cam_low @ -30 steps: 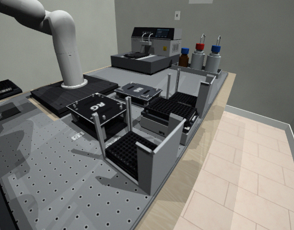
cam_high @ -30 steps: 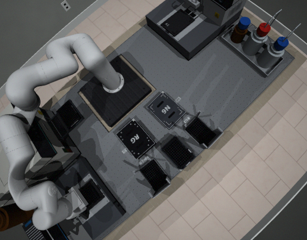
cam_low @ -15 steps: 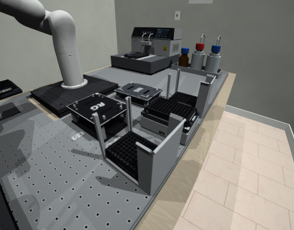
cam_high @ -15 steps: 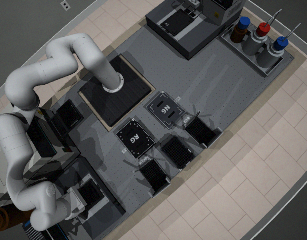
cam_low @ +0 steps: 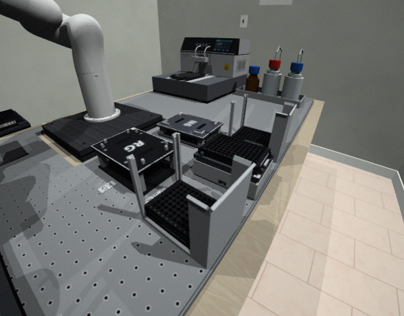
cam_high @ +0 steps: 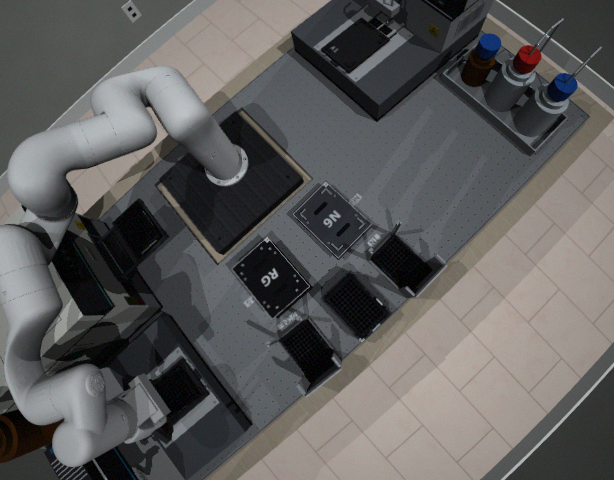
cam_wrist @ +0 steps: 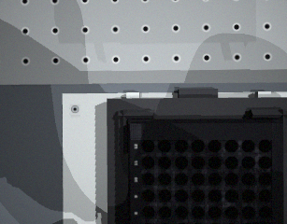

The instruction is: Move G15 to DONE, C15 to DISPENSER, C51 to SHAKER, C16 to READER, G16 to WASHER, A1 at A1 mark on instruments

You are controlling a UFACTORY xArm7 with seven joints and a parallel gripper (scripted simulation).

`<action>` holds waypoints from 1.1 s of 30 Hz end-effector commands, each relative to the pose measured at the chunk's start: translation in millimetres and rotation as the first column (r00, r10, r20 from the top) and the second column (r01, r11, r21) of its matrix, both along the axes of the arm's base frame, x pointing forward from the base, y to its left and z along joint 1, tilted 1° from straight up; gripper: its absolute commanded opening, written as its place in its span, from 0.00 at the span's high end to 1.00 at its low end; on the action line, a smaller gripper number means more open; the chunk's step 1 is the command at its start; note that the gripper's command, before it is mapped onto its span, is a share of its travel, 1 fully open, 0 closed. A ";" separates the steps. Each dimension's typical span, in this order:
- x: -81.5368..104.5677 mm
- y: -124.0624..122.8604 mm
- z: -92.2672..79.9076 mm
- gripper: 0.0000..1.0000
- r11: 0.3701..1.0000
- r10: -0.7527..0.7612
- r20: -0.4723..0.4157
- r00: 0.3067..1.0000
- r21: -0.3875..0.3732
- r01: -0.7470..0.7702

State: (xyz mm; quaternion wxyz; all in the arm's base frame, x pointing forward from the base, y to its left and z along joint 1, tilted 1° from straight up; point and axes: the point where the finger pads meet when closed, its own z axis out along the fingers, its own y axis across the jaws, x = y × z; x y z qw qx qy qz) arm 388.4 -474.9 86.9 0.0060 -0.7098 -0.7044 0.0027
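Observation:
My gripper (cam_high: 165, 400) is at the lower left of the top view, low over a black well plate (cam_high: 179, 384) that lies on the white stage of an instrument. The fingers are open and hold nothing. The wrist view looks straight down on this plate (cam_wrist: 199, 163), flat on the white stage (cam_wrist: 79, 154) between small locator tabs; the fingers are out of that frame. I cannot read the plate's label. Another plate (cam_high: 355, 45) lies on the far instrument by the bottles. A plate (cam_high: 355, 304) sits on the small unit between the two racks.
Two deep racks (cam_high: 400, 260) (cam_high: 307, 351) each hold black plates. Nests N6 (cam_high: 330, 219) and RG (cam_high: 270, 277) stand empty mid-deck. A dark tray (cam_high: 137, 227) juts from the left instrument. Three bottles (cam_high: 519, 77) stand at the far right. The arm's base (cam_high: 227, 173) is at the deck's left centre.

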 end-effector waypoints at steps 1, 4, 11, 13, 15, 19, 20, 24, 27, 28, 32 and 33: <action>1.3 -0.7 7.0 0.00 1.000 0.000 0.004 1.000 -0.004 0.000; 1.3 -0.7 9.6 0.00 1.000 0.000 0.004 1.000 -0.004 0.000; 1.4 -0.7 19.0 0.00 1.000 0.000 0.004 1.000 -0.004 0.000; 1.4 -0.7 21.7 0.00 1.000 0.000 0.004 1.000 -0.004 0.000; 1.4 -0.8 24.3 0.00 1.000 0.000 0.004 1.000 -0.004 0.000; 1.5 -0.8 27.0 0.00 1.000 0.000 0.004 1.000 -0.004 0.000; 1.5 -0.7 28.3 0.00 1.000 0.000 0.004 1.000 -0.004 0.000; 1.5 -0.8 33.7 0.00 1.000 0.000 0.004 1.000 -0.004 0.000; 1.6 -0.8 37.7 0.00 1.000 0.000 0.004 1.000 -0.004 0.000; 1.6 -0.8 39.0 0.00 1.000 0.000 0.004 1.000 -0.004 0.000; 1.6 -0.8 44.3 0.00 1.000 0.000 0.004 1.000 -0.004 0.000; 1.7 -0.8 45.6 0.00 1.000 0.000 0.004 1.000 -0.004 0.000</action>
